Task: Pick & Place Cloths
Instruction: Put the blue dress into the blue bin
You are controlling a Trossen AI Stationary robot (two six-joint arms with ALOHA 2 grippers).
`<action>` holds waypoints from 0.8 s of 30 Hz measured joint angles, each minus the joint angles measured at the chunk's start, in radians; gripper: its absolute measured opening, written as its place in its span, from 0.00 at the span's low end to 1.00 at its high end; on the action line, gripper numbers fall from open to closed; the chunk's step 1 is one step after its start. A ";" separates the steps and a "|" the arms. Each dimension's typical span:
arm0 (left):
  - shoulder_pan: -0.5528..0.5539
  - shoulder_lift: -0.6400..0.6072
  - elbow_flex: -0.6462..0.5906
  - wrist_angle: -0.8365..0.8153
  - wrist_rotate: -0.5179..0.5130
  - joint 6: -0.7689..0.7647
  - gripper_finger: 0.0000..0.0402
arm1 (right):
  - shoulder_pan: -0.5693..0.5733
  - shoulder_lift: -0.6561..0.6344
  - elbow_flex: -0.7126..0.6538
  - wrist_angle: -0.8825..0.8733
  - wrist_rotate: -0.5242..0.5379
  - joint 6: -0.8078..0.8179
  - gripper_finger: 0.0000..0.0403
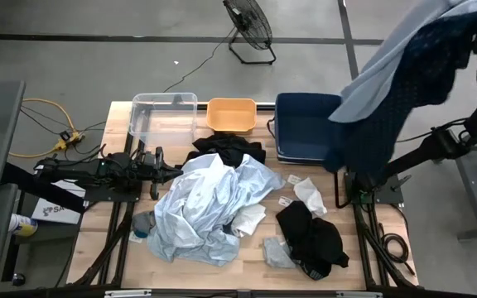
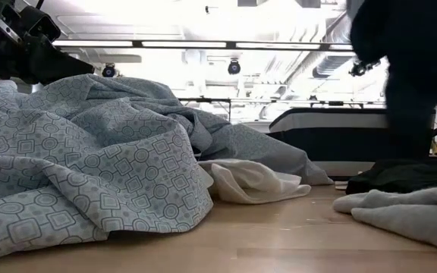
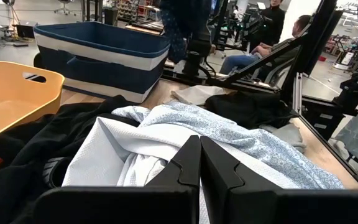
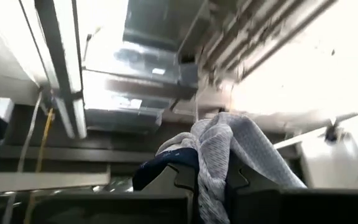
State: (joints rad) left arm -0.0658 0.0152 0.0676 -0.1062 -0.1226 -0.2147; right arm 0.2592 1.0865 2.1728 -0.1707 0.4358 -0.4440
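Two garments, pale blue and navy (image 1: pixel 404 74), hang limp from the right gripper (image 4: pixel 211 177), clamped on a bunched fold above the navy bin (image 1: pixel 305 128) (soft, light, draping). Left gripper (image 3: pixel 200 163) closed, empty, beside the table's cloth pile (image 1: pixel 209 203).

Even overhead light, blown-out ceiling glare, blurry foreground

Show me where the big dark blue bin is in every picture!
High view: the navy bin sits at the table's far edge, right of the orange bin.
Low view: its pale-banded side shows in the background, right of centre.
Left wrist view: navy bin behind the orange bin.
Right wrist view: not in it.
Shared landmark: the orange bin.
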 joint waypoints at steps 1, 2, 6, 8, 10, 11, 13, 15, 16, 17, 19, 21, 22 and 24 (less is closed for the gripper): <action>0.000 0.000 0.000 0.000 0.000 0.000 0.00 | 0.000 0.004 0.010 0.012 -0.008 -0.030 0.02; 0.000 0.000 0.000 0.000 0.000 0.000 0.00 | 0.000 0.008 0.020 0.019 -0.018 -0.057 0.02; 0.000 0.000 0.000 0.000 0.000 0.000 0.00 | 0.000 0.024 0.067 0.031 -0.038 -0.139 0.02; 0.000 0.000 0.000 0.000 0.000 0.000 0.00 | 0.000 0.033 0.086 0.033 -0.041 -0.182 0.02; 0.000 0.000 0.000 0.000 0.000 0.000 0.00 | 0.000 0.047 0.106 0.033 -0.041 -0.228 0.02; 0.000 0.000 0.000 0.000 0.000 0.000 0.00 | 0.000 0.057 0.117 0.033 -0.042 -0.248 0.02; 0.000 0.000 0.000 0.000 0.000 0.000 0.00 | 0.000 0.079 0.139 0.033 -0.042 -0.290 0.02; 0.000 0.000 0.000 0.000 0.000 0.000 0.00 | 0.000 0.103 0.160 0.034 -0.039 -0.332 0.02; 0.000 0.000 0.000 0.000 0.000 0.000 0.00 | 0.001 0.115 0.169 0.033 -0.032 -0.352 0.02; 0.000 0.000 0.000 0.000 0.000 0.000 0.00 | 0.001 0.127 0.177 0.034 -0.020 -0.373 0.02; 0.000 0.000 0.000 0.000 0.000 0.000 0.00 | 0.000 0.153 0.185 0.051 0.019 -0.415 0.02; 0.000 0.000 0.000 0.000 0.000 0.000 0.00 | 0.000 0.182 0.184 0.109 0.072 -0.478 0.02; 0.000 0.000 0.000 0.000 0.000 0.000 0.00 | -0.001 0.198 0.184 0.149 0.104 -0.523 0.02; 0.000 0.000 0.000 0.000 0.000 0.000 0.00 | -0.015 0.225 0.184 0.234 0.168 -0.623 0.02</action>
State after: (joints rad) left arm -0.0658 0.0154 0.0673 -0.1062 -0.1226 -0.2150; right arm 0.2439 1.3114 2.3566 0.0636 0.6040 -1.0674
